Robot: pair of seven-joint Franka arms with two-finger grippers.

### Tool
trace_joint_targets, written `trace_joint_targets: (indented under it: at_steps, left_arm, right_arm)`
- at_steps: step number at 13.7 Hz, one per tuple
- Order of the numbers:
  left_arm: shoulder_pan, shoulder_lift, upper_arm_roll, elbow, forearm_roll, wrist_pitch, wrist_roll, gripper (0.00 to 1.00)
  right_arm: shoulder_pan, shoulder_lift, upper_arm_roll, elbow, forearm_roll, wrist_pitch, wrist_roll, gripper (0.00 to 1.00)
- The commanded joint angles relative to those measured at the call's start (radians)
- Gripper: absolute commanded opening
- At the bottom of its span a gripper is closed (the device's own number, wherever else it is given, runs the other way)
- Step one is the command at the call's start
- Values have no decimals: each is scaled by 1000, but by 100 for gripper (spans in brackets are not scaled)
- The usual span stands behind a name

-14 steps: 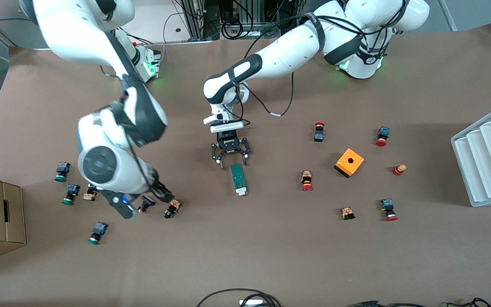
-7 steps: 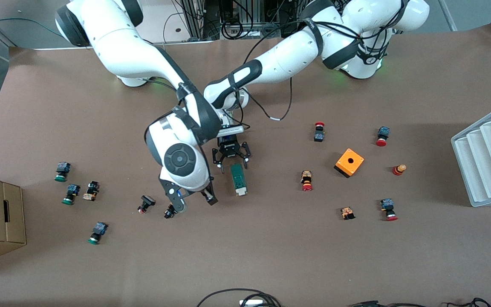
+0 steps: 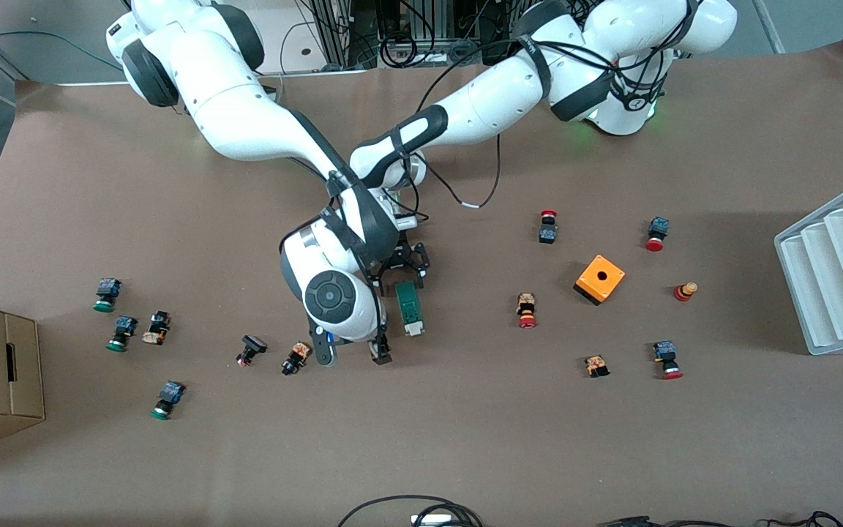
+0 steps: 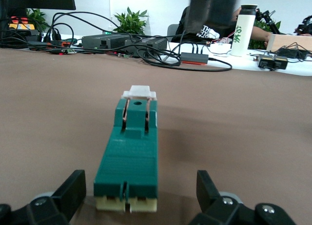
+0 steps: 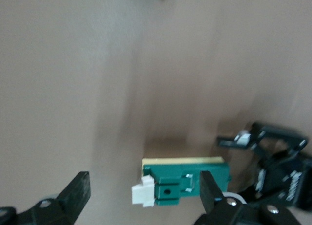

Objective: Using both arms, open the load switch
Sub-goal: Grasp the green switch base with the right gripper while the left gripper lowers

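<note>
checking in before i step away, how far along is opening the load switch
Done: both arms have reached the load switch. In hand: the left gripper sits open at its end away from the white piece, and the right gripper hangs open beside the white-piece end. Left: gripping both ends and pulling it open.

Load switch: slim dark-green block, white end piece, flat on table.
</note>
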State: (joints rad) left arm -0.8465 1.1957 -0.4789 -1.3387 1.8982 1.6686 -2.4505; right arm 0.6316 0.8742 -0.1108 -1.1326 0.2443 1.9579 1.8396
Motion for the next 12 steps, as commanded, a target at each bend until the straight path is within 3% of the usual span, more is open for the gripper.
trace_joint_targets:
  at_steps: [1,5,12]
  left_arm:
    - [-28,21,5,32,-18,-27,18,100]
    - [-26,21,5,30,-16,-36,22,99]
    - [-23,18,6,38,-14,-39,44,89]
  right_arm:
    - [11,77,-12,114,41,9,85,100]
    - [23,101,-4,128,76,44,135,99]
    - [79,141,-30,129,96,102,164,72]
